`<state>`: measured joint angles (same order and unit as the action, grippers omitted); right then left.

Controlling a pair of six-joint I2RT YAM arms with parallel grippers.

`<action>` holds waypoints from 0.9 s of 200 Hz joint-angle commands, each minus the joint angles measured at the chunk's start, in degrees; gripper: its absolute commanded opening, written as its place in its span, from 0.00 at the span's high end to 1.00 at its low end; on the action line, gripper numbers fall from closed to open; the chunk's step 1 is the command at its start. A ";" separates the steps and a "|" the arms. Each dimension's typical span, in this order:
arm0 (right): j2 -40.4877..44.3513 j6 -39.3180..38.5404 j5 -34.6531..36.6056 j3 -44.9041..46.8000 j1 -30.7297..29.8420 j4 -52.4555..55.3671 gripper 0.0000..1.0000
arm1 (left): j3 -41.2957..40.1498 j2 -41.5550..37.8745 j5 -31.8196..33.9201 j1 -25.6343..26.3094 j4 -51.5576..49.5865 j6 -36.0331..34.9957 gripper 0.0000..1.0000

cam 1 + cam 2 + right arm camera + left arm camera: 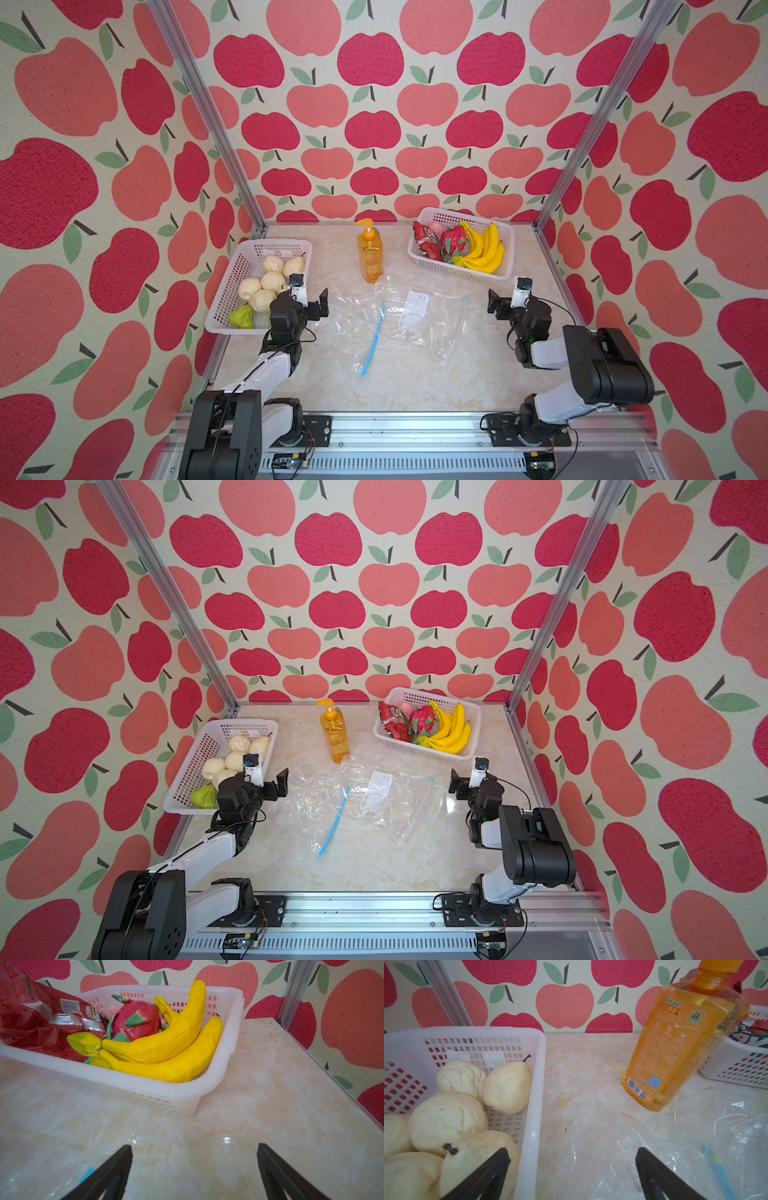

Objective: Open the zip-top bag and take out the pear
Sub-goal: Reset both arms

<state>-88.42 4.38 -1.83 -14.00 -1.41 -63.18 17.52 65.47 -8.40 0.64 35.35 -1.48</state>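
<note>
Robot lab booth: alu frame, apple-print cloth walls.

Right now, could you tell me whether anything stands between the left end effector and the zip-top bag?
Nothing visible does: the left end effector, open, hovers at the edge of the zip-top bag; the orange bottle stands farther back, off that line.

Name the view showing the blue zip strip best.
In both top views the blue zip strip lies whole and uncovered. The left wrist view catches only part; the right wrist, only a doubtful blue scrap.
</note>
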 commanded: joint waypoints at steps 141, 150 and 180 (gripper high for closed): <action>-0.44 -1.53 -0.64 -5.28 -0.34 6.63 0.01 | 6.03 24.44 2.16 0.30 12.54 -4.06 0.02; -0.49 -1.45 -0.58 -5.23 -0.34 6.58 0.01 | 6.12 24.31 2.21 0.32 12.11 -3.99 0.02; -0.51 -1.47 -0.64 -5.32 -0.34 6.62 0.01 | 5.43 24.33 7.54 2.20 13.73 -4.17 0.02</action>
<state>-88.42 3.99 -2.48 -18.28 -1.39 -57.98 24.14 87.81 -5.89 1.52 53.04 -6.96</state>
